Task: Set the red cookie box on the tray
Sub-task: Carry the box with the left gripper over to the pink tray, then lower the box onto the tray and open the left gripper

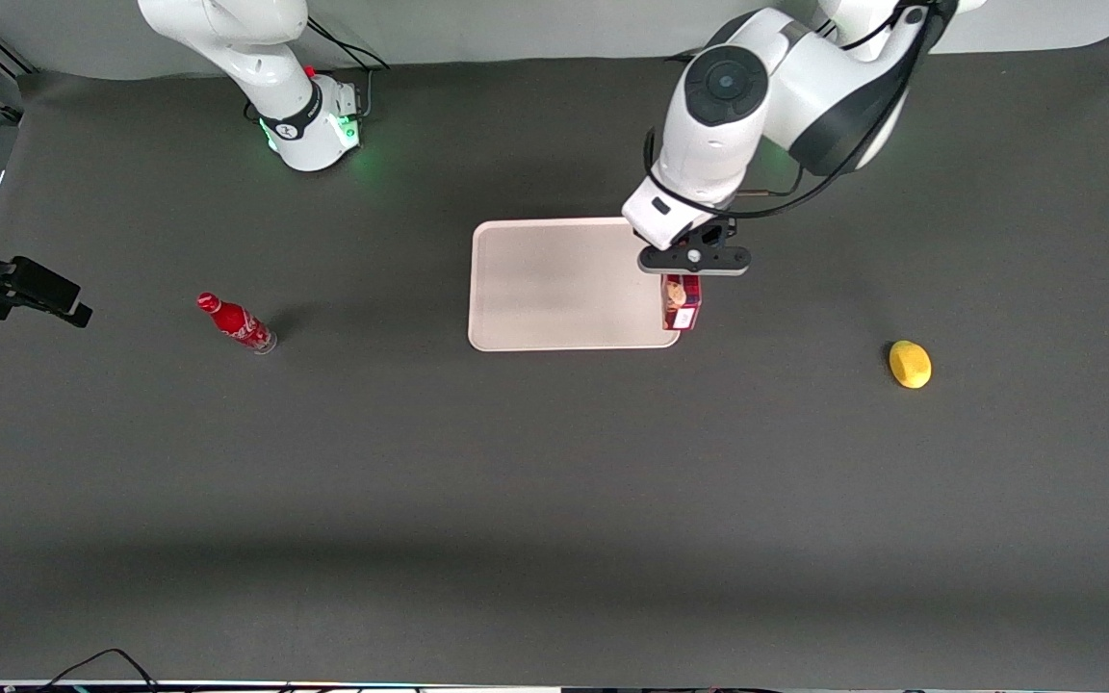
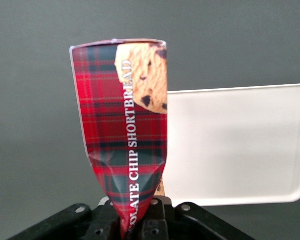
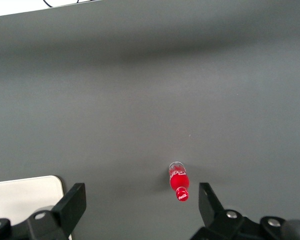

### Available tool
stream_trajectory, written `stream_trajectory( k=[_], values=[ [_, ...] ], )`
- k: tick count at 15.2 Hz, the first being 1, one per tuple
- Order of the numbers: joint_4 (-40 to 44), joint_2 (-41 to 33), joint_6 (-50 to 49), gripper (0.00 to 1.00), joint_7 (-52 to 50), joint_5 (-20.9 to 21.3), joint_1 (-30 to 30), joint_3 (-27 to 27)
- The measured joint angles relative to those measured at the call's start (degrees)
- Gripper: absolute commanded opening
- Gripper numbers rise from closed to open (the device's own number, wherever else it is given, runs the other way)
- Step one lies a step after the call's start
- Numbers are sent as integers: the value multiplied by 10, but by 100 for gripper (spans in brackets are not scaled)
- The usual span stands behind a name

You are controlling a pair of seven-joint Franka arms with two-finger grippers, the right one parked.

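The red cookie box point(image 1: 682, 301) is held by the gripper point(image 1: 694, 258), whose jaws are closed on one end of the carton. In the left wrist view the box point(image 2: 125, 145) is seen pinched and creased where it enters the gripper point(image 2: 135, 220), and it widens away from the jaws to a flat end showing a chocolate-chip cookie picture. The words "CHIP SHORTBREAD" are printed along its tartan side.

From the front, the box is seen hanging below the jaws, over the edge of the tray point(image 1: 554, 284) that faces the working arm's end of the table. The box's lower end does not touch the tray. In the left wrist view the tray point(image 2: 240, 145) is seen just beside the box, partly covered by it.

A yellow fruit point(image 1: 910, 365) lies on the dark table point(image 1: 554, 481), well apart from the jaws, toward the working arm's end and nearer to the front camera than the tray. A small red bottle point(image 1: 236, 323) lies toward the parked arm's end, well apart from the tray; it is also seen in the right wrist view point(image 3: 179, 181).
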Motion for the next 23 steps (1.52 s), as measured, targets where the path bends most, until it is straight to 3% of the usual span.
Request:
stream_trajectory(
  k=[6, 8, 13, 20, 23],
  values=[
    [-146, 7, 182, 0, -35, 12, -7, -21],
    [-165, 22, 201, 0, -60, 38, -8, -21],
    [-171, 107, 254, 0, -179, 154, -17, -21],
    [-168, 187, 289, 0, -240, 227, -18, -20],
    [-164, 199, 291, 0, -247, 234, -22, -20]
  ],
)
